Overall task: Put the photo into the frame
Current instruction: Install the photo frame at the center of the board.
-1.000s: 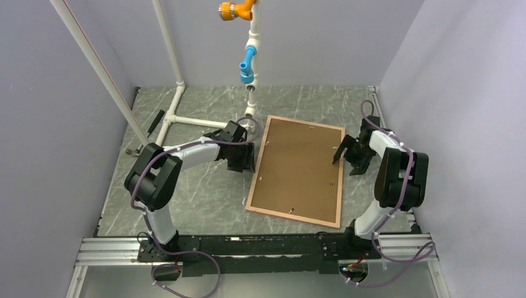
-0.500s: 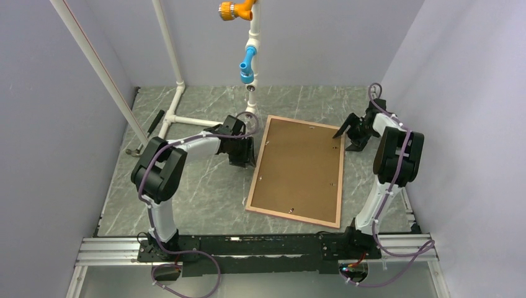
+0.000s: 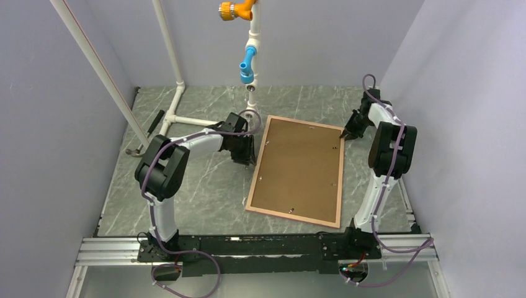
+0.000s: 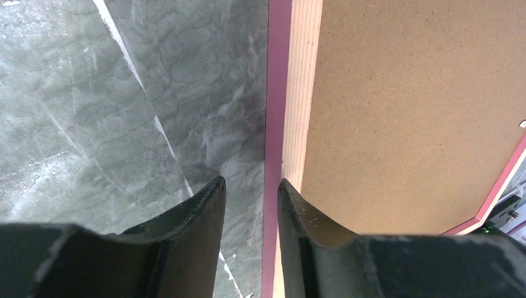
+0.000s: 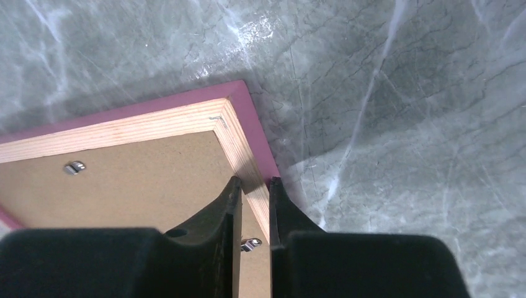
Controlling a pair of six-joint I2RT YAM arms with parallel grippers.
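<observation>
Pink-and-tan rectangular picture frame [image 3: 298,171] lies reverse-up, centre. Left tool [image 4: 251,184] narrowly parted at its left edge; right tool [image 5: 254,182] near-closed at upper-right corner, grip unclear.

- The frame [image 3: 296,171]: face turned down on the table [image 3: 205,180], hidden.
- Left wrist view: the frame is cut off at the top and right edges.
- The right gripper [image 5: 254,184]: grip on the frame rail indeterminate.

White pipe stand [image 3: 169,43] on grey marbled table [image 3: 205,186], black tool [image 3: 155,121] beside.
</observation>
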